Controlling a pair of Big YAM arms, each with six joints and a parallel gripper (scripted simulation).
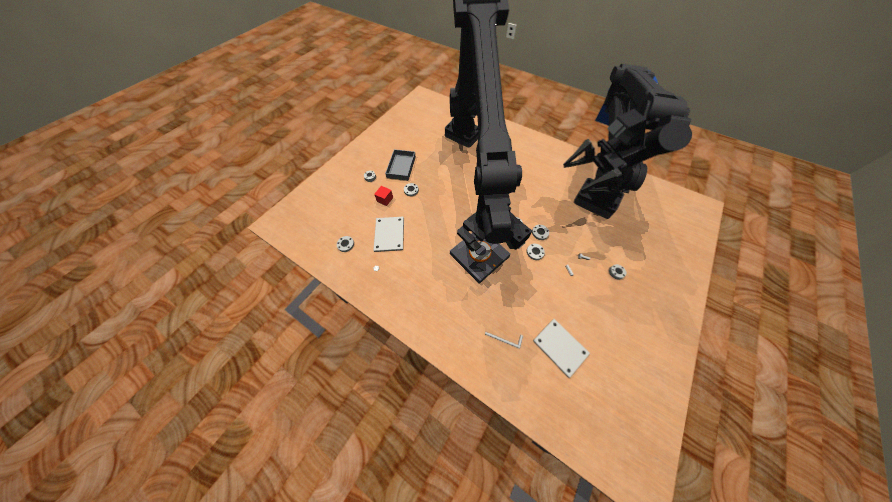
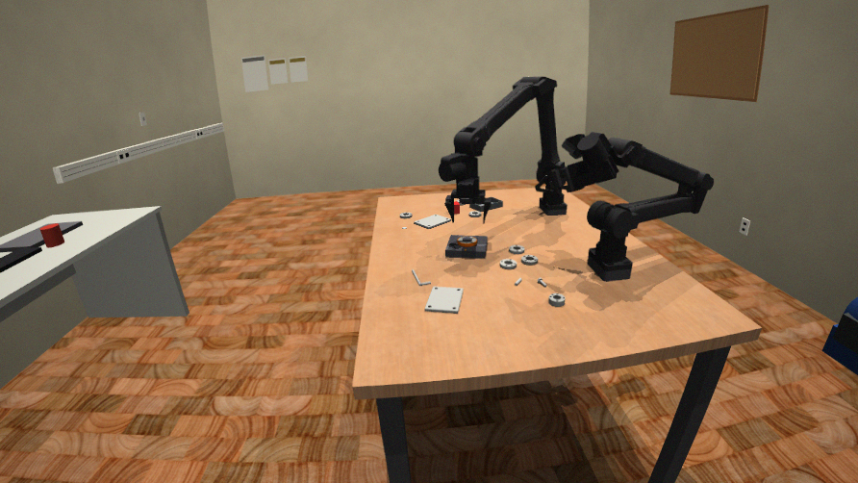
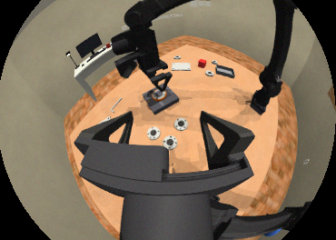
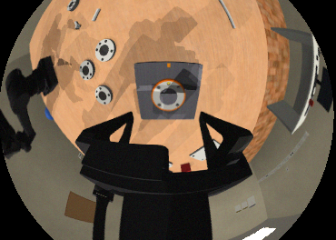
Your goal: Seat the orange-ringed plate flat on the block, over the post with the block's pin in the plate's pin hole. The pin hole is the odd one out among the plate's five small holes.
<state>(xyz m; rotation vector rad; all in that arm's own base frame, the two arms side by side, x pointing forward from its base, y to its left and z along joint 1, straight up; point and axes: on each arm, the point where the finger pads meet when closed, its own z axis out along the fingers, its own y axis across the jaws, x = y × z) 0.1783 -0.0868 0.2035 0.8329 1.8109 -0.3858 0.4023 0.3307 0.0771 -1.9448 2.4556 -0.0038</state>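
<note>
The orange-ringed plate lies on the dark block, around the block's post. It also shows in the top view and the exterior view. Its small holes and the pin are too small to tell apart. My right gripper is open and empty. It hangs a little above the plate, not touching it. My left gripper is open and empty, held high near its own base, far from the block.
Three grey flanges and two small bolts lie beside the block. A grey plate and a hex key lie nearer the front. A second grey plate, a red cube and a dark tray lie on the other side.
</note>
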